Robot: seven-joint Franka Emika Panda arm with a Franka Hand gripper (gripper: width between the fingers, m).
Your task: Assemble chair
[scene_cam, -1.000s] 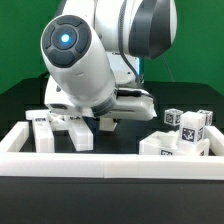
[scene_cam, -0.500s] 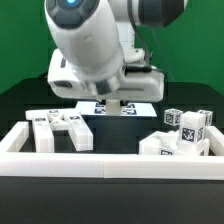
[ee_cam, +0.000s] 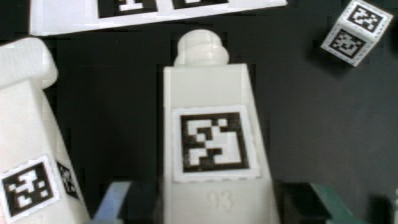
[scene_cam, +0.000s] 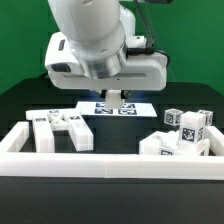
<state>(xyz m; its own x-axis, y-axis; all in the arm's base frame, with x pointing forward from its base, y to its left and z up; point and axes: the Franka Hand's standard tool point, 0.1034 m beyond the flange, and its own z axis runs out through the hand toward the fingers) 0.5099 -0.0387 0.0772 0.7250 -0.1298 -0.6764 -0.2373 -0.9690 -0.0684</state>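
Item, leg (ee_cam: 214,110): you are gripping it in the end effector (ee_cam: 217,208), which is clenching its plain end, so the pegged tip is pointing outward, probably to leave it free for a socket. It is hanging over the marker board (scene_cam: 135,110), seemingly lifted off the surface (scene_cam: 25,105) to clear the rest. The remaining parts are lying in two groups, a left group (scene_cam: 60,128) and a right group (scene_cam: 185,133) in the exterior view, both behind the front rail (scene_cam: 100,162).
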